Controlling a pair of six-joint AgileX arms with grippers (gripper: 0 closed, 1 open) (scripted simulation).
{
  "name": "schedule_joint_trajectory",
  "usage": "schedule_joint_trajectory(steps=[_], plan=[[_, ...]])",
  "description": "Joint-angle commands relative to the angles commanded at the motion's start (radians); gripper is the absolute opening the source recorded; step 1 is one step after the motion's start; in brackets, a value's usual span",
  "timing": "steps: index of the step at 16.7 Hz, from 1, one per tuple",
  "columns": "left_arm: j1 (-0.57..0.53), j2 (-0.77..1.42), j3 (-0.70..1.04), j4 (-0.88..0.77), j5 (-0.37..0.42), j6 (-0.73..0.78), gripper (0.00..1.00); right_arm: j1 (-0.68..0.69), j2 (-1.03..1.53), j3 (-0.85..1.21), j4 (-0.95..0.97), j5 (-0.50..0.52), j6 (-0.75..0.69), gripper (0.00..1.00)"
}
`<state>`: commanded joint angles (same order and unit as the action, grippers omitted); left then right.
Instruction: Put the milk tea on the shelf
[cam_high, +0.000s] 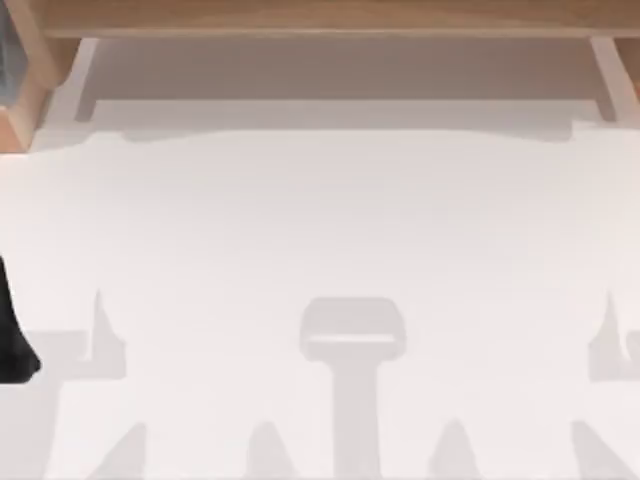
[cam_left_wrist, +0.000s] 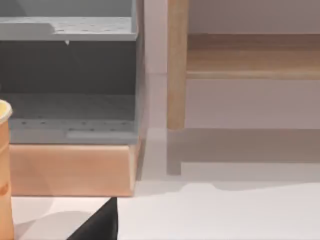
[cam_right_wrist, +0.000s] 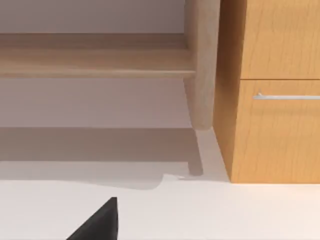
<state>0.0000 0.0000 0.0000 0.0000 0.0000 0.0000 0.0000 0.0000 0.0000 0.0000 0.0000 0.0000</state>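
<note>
The shelf (cam_high: 320, 18) runs along the table's far edge, a light-brown board on wooden uprights with pale panels behind; it also appears in the left wrist view (cam_left_wrist: 250, 55) and the right wrist view (cam_right_wrist: 95, 55). A peach-tan container with a pale rim (cam_left_wrist: 4, 170), cut off by the picture's edge, stands on the table; I take it for the milk tea. A black part of my left gripper (cam_left_wrist: 100, 225) shows low in the left wrist view, apart from that container. My left arm (cam_high: 12, 340) sits at the table's left edge. A black part of my right gripper (cam_right_wrist: 100, 222) hangs over bare table.
A grey-shelved unit on a light wooden base (cam_left_wrist: 70, 110) stands left of the shelf's upright (cam_left_wrist: 176, 65). A wooden cabinet with a metal handle (cam_right_wrist: 275, 95) stands beside the shelf's right upright (cam_right_wrist: 202, 60). The white tabletop (cam_high: 320, 220) spreads in front.
</note>
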Motion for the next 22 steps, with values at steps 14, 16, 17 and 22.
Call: schedule_joint_trajectory(steps=[14, 16, 17, 22], plan=[[0.229, 0.696, 0.229, 0.515, 0.267, 0.01, 1.0, 0.0, 0.0, 0.0, 0.0, 0.0, 0.0, 1.0], [0.296, 0.895, 0.287, 0.654, 0.342, 0.009, 1.0, 0.0, 0.0, 0.0, 0.0, 0.0, 0.0, 1.0], [0.331, 0.997, 0.316, 0.725, 0.379, 0.009, 1.0, 0.0, 0.0, 0.0, 0.0, 0.0, 0.0, 1.0], [0.507, 1.508, 0.453, 1.078, 0.564, 0.006, 1.0, 0.0, 0.0, 0.0, 0.0, 0.0, 0.0, 1.0]])
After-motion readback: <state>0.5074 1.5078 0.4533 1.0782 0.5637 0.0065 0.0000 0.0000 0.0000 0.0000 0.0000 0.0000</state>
